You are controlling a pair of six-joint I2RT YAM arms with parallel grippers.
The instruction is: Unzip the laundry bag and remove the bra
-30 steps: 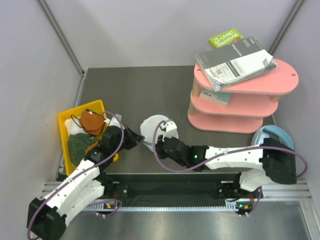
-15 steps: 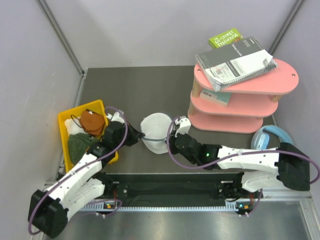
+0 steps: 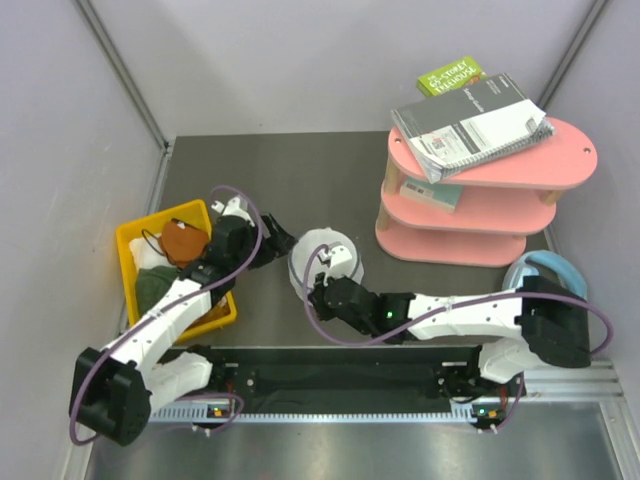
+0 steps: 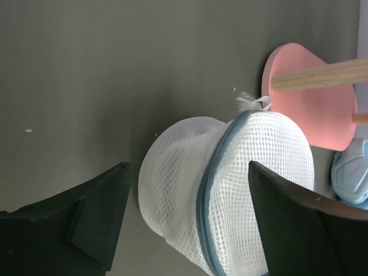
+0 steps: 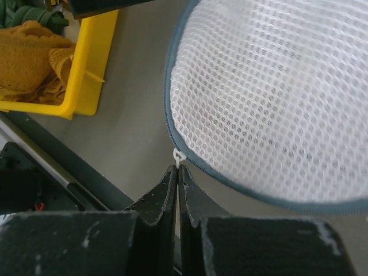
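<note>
My right tool [image 5: 177, 168] clamps the zipper pull [image 5: 177, 155], yellow bin [image 5: 86, 75] ahead-left; left tool [image 4: 188, 169] open astride laundry bag [image 4: 264, 161], contents unreadable.

My left arm [image 3: 165, 320] and right arm [image 3: 470, 310]: white shells, black joints, each trailed by a looping purple cable [image 3: 258, 218]. My left fingers [image 4: 98, 215]: matte black wedges. My right fingers [image 5: 155, 201]: black, flecked with pale scuffs.

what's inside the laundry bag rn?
Can't tell. The laundry bag shows only white mesh in both wrist views, and its zipper looks closed all round, so the contents are covered. The right tool is shut on the zipper pull.
</note>
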